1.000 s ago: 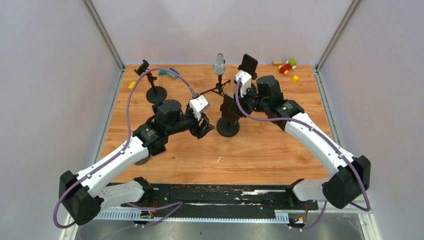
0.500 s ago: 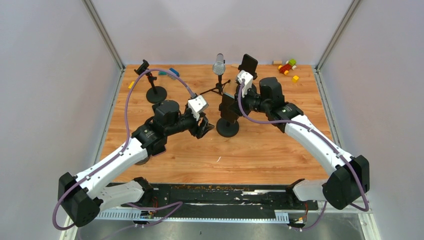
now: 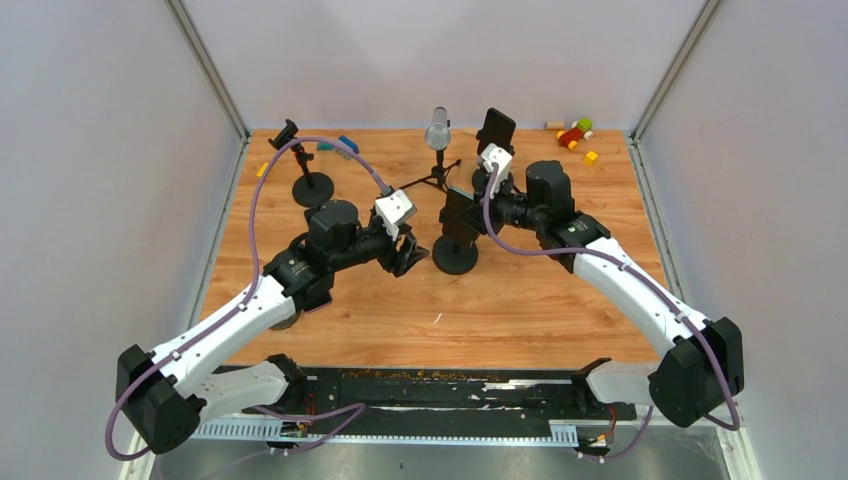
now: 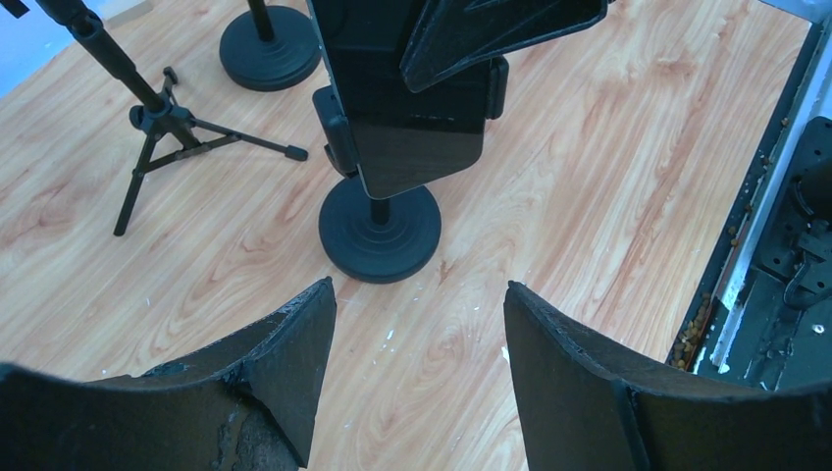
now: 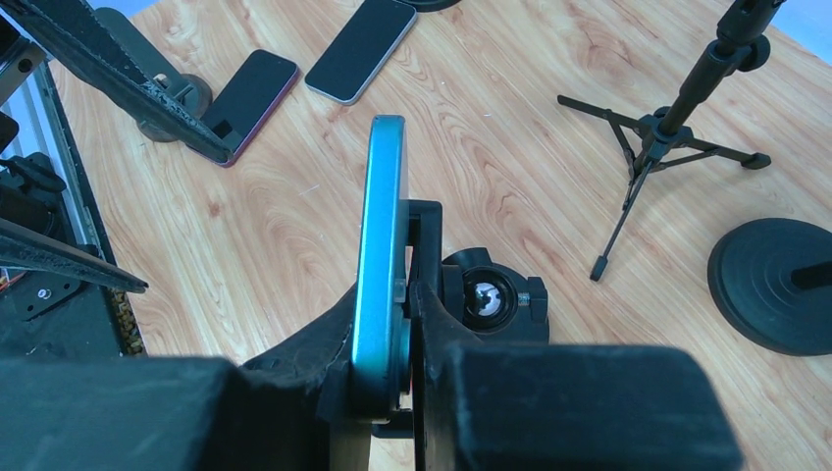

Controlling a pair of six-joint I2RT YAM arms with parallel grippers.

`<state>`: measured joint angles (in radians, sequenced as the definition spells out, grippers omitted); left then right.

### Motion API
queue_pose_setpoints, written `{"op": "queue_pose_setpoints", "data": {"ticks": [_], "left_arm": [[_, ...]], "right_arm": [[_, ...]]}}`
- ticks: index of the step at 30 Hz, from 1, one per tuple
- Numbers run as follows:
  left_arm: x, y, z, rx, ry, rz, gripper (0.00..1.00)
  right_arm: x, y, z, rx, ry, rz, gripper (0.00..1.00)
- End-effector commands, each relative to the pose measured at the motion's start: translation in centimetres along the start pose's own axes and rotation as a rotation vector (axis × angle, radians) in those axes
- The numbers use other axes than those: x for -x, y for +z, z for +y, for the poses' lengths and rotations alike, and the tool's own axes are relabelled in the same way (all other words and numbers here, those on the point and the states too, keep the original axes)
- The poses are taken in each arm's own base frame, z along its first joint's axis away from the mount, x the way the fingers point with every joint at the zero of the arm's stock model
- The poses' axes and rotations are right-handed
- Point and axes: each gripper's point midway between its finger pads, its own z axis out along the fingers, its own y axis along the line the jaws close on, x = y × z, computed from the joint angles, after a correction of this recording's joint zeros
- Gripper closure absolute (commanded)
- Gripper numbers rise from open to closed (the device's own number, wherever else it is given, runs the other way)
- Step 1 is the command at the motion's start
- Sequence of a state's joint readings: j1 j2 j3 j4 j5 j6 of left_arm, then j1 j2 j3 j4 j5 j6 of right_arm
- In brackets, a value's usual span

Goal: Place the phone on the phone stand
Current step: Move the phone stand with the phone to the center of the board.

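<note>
Behind the stand: you have a microphone on a tripod just behind the phone stand. One tripod leg reaches toward the stand's round base.
Other stands: a second stand is at the far left of the worktop. A third stand, at the far middle, carries a dark phone of its own close behind the right wrist.
Loose phones: your right wrist view shows two more phones lying flat on the wood beyond the stand, side by side. One is dark with a reddish edge and one has a pale edge.
Far corner: small toy blocks sit at the far right, well apart from the work.
Closest to the stand: the tripod leg behind it and the left arm's fingers on its near-left side.
Phone: the teal-edged phone stands upright, flat against the stand's holder and above the round base. Its dark glossy face is turned to the left wrist camera.
Right jaws: pressed together on the phone, pinching it at the holder.
Right arm: it reaches in from the near right, with the forearm lying diagonally over the worktop and the wrist level with the holder.
Left jaws: spread and gripping nothing. They point at the stand's base, near it but not touching.
Left arm: it is stretched from the near left, with the wrist low over the wood just left of the stand.
</note>
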<state>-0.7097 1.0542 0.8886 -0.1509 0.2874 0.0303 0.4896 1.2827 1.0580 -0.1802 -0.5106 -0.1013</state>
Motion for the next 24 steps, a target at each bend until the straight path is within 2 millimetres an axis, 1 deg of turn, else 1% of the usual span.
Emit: {"op": "queue_pose_setpoints", "data": {"ticks": [1, 3, 6, 13, 17, 24], "left_arm": [[1.4, -0.4, -0.1, -0.008, 0.006, -0.058, 0.29], [1.4, -0.5, -0.1, -0.009, 0.008, -0.061, 0.29], [1.4, -0.5, -0.2, -0.011, 0.01, -0.061, 0.29], [1.5, -0.5, -0.4, -0.021, 0.01, -0.067, 0.29], [1.5, -0.5, -0.4, -0.024, 0.013, -0.069, 0.28], [1.5, -0.5, -0.5, -0.03, 0.016, -0.069, 0.28]], "right_arm": [[0.9, -0.9, -1.4, -0.051, -0.031, -0.007, 1.0], [2.3, -1.7, -1.7, -0.067, -0.047, -0.025, 1.0], [3.6, -2.9, -2.3, -0.095, -0.059, -0.046, 1.0], [5.9, -5.9, -4.3, -0.177, -0.066, -0.071, 1.0], [6.6, -7.7, -6.5, -0.248, -0.057, -0.071, 1.0], [8.6, -10.9, -10.6, -0.372, -0.082, -0.091, 1.0]]}}
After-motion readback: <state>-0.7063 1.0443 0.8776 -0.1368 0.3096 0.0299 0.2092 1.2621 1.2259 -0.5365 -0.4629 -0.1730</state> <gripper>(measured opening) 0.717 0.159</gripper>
